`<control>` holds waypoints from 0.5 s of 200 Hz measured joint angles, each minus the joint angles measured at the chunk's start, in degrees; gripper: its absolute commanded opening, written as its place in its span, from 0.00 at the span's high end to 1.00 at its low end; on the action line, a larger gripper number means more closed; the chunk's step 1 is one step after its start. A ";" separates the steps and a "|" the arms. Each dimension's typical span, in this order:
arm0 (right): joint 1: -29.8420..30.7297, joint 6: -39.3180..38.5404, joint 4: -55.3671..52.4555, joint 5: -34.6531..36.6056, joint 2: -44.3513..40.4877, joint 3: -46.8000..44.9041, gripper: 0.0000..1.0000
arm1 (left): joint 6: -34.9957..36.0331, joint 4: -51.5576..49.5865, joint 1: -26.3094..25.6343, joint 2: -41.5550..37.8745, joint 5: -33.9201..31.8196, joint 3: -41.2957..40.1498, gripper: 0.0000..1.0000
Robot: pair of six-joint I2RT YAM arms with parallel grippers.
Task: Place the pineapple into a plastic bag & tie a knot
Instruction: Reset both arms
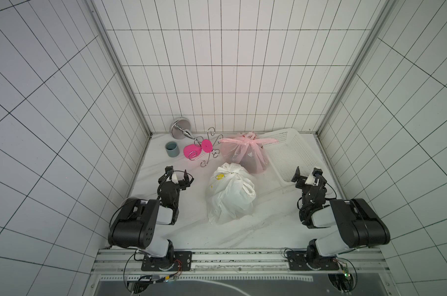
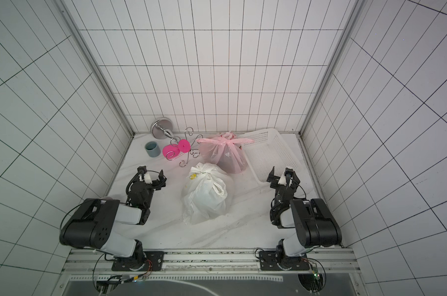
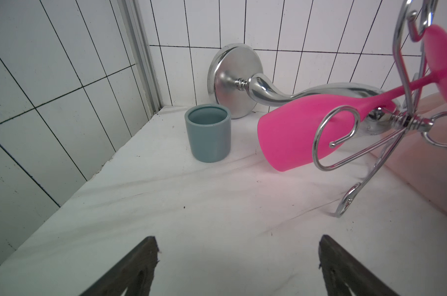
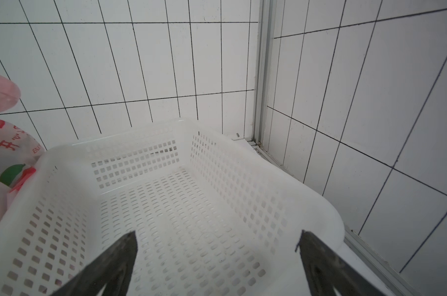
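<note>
Front rail: aluminium rail point(image 1: 237, 258) at 6 o'clock, closest to the eye, carrying both black-and-white arm bases.
Left gripper: black two-finger left gripper point(image 1: 177, 173) point(image 2: 152, 172) at about 8 o'clock on the white-clothed table point(image 1: 268, 217). Its jaws are spread wide with nothing in them, and the left wrist view point(image 3: 237, 238) shows only bare cloth between the fingers.
Right gripper: black two-finger right gripper point(image 1: 307, 172) point(image 2: 281, 173) at 3 o'clock, jaws wide apart and holding nothing. It hangs over the near rim of the white perforated plastic basket point(image 1: 281, 133) point(image 4: 243, 179).
White bag: bulging white plastic bag point(image 1: 230, 194) point(image 2: 207, 194) at table centre, between the two grippers and apart from both.
Long axis: runs from 6 to 12 o'clock. The knotted neck point(image 1: 229, 174) sits at the 12 o'clock end and points that way, with a yellow print beside it.
Pineapple: the pineapple itself is not visible. The white bag is opaque, so I cannot tell what it holds.
Pink bag: translucent pink plastic bag point(image 1: 245, 153) point(image 2: 226, 153) point(image 4: 2, 153) just past the white bag at 12 o'clock, up against the basket's 9 o'clock side. Its neck is tied, and a dark shape I cannot identify shows inside.
Far left corner: grey-blue ceramic cup point(image 1: 172, 149) point(image 3: 208, 135) stands upright at 10 o'clock. Just beside it a bright pink plastic goblet point(image 1: 193, 151) point(image 3: 299, 130) lies on its side, caught in a toppled chrome wire stand point(image 1: 177, 128) point(image 3: 232, 84).
</note>
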 measured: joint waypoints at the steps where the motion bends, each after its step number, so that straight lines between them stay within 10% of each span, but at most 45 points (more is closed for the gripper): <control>1: -0.07 0.02 -0.09 -0.09 0.02 0.07 0.01 | 0.07 -0.09 -0.04 0.13 -0.09 0.04 0.03; 100: -2.73 0.20 -6.56 -5.88 0.44 2.99 0.01 | 0.94 -7.93 -2.14 0.22 -4.83 8.35 0.02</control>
